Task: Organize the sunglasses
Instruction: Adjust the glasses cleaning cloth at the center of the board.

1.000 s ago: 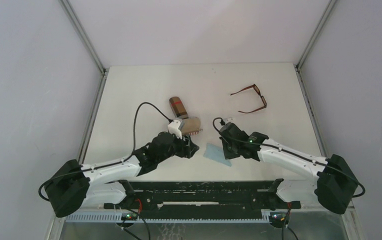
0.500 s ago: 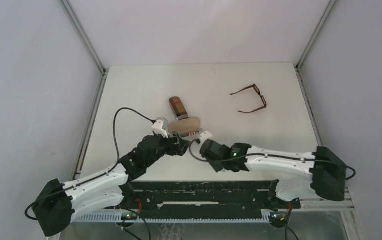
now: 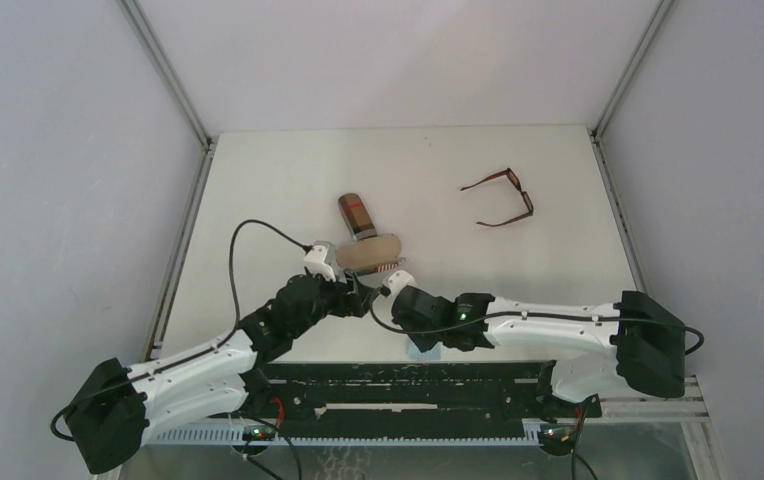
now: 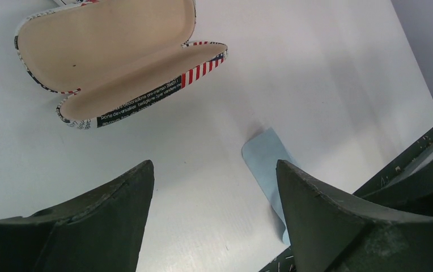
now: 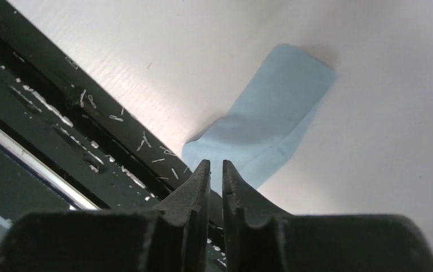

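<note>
Brown thin-armed sunglasses (image 3: 519,192), beige-lined oval case (image 4: 106,51)

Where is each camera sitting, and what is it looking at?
Top camera: high behind the arms, looking down at table and sunglasses; both arms show.
Left wrist: on the left hand, facing the open flag-print case; its fingers show.
Right wrist: on the right hand, facing the table's near edge; its fingers show.
Both wrist views share the blue cloth.

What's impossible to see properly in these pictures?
1. Cloth: hidden under the right arm in the top view.
2. Whether the right gripper pinches it: right wrist view, fingertips cover that edge.
3. Open case: far end cut off, left wrist view.
</note>
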### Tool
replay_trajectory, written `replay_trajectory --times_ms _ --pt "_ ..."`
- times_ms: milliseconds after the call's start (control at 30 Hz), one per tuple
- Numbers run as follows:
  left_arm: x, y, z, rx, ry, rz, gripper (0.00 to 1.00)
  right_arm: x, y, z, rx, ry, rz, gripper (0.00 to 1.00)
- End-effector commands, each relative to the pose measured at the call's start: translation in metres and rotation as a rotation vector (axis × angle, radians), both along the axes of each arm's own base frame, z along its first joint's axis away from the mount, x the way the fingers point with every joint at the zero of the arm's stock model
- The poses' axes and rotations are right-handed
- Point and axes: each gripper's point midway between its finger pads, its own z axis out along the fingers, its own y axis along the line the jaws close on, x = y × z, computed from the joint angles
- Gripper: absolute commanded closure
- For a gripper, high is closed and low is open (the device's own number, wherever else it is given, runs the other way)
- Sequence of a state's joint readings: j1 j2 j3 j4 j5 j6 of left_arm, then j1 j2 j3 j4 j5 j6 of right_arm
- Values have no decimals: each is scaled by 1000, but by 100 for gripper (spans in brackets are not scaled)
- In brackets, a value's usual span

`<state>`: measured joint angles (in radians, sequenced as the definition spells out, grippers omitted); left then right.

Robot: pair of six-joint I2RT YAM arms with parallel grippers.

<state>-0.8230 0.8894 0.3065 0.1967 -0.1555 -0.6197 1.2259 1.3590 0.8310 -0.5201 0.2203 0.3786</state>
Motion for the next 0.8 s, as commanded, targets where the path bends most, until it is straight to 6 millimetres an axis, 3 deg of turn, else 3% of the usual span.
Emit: replay_trajectory --times_ms 0,233,400,767 --pt "3 1 -1 -19 0 21 17 10 1 10 39 -21 -54 83" --pt "3 8 -5 -30 8 63 17 -8 20 -5 62 68 -23 71" --pt "3 21 -8 -49 8 129 17 -9 27 -13 31 81 -72 62" --pt "-1 51 -10 -147 -18 265 15 -12 25 -18 -22 55 -271 63"
